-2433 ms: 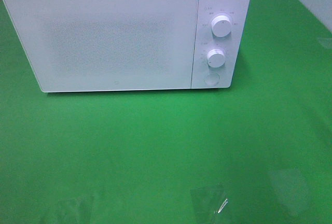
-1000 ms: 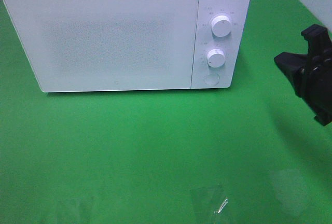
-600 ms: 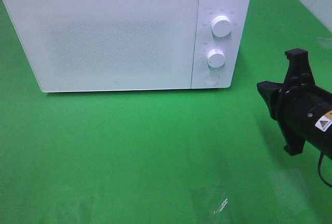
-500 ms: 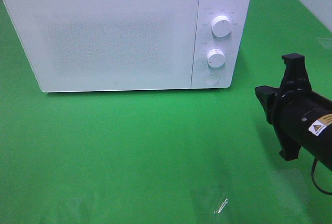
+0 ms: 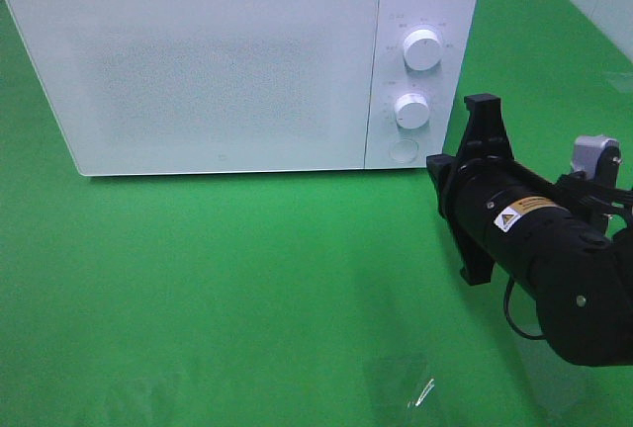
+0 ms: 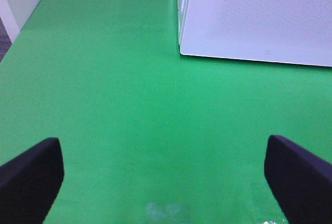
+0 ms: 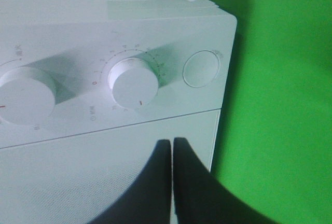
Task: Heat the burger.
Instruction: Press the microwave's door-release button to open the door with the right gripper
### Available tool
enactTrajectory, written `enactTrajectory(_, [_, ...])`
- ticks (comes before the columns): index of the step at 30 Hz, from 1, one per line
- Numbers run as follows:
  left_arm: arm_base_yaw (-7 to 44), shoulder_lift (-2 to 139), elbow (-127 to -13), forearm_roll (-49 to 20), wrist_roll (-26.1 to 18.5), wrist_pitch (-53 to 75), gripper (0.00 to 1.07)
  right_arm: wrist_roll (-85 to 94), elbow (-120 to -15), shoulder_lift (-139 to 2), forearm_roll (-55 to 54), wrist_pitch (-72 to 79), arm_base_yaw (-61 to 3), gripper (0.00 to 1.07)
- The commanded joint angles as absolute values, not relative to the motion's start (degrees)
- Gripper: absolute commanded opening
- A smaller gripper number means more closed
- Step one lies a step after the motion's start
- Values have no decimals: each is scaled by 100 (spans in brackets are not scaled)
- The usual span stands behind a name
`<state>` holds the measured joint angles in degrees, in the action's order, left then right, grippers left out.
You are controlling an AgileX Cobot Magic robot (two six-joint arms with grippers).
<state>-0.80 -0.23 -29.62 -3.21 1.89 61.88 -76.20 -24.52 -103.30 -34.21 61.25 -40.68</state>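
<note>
**A:** Green bench [image 5: 247, 279] nearest, showing nothing burger-like. Any sign of the burger elsewhere?

**B:** None in any view. Could sit behind the shut door [image 5: 198, 71], could lie out of frame; cannot tell.

**A:** Left jaws?

**B:** Spread wide, empty, hanging over bare green near a front corner of the microwave [image 6: 249, 16].

**A:** Right jaws?

**B:** Pressed together on nothing. Carried in from the side on the black right arm [image 5: 534, 249]. Pointed at the microwave front, around the seam between door and control panel, near the lower knob [image 7: 134, 81] and the round button [image 7: 201, 69]. Touching or not, cannot tell.

**A:** Next move, at a guess?

**B:** Probably a push on that button to pop the door.

**A:** And handling the burger once found?

**B:** Likely light and soft. Squashes under a hard pinch, shears between layers if tipped, maybe slips at a glossy bun. Best taken from both sides, spanning bottom bun to top, with a gentle close, then kept level.

**A:** Furthest back?

**B:** Upper knob [image 5: 422, 49], white casing, then more green.
</note>
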Motion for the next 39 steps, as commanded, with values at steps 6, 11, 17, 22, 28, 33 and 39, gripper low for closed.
enactTrajectory(6, [-86,-120,-2968,-327,166,6108,100,-7718,-2779,-10680,-3535,6073,-4068,0])
enactTrajectory(11, [-86,-120,-2968,-327,166,6108,100,-7809,-2916,-10858,-3529,6062,-4068,0])
enactTrajectory(17, [-86,-120,-2968,-327,166,6108,100,-7781,-2968,-10903,-3512,6045,-3770,0])
enactTrajectory(22, [-86,-120,-2968,-327,166,6108,100,-7764,-3105,-10995,-3398,6045,-3736,0])
enactTrajectory(28, [-86,-120,-2968,-327,166,6108,100,-7930,-3432,-11413,-3340,6068,-3736,0])
enactTrajectory(33, [-86,-120,-2968,-327,166,6108,100,-7935,-3529,-11516,-3237,6056,-3598,0])
enactTrajectory(39, [-86,-120,-2968,-327,166,6108,100,-7861,-3747,-11551,-3168,6005,-3466,0])
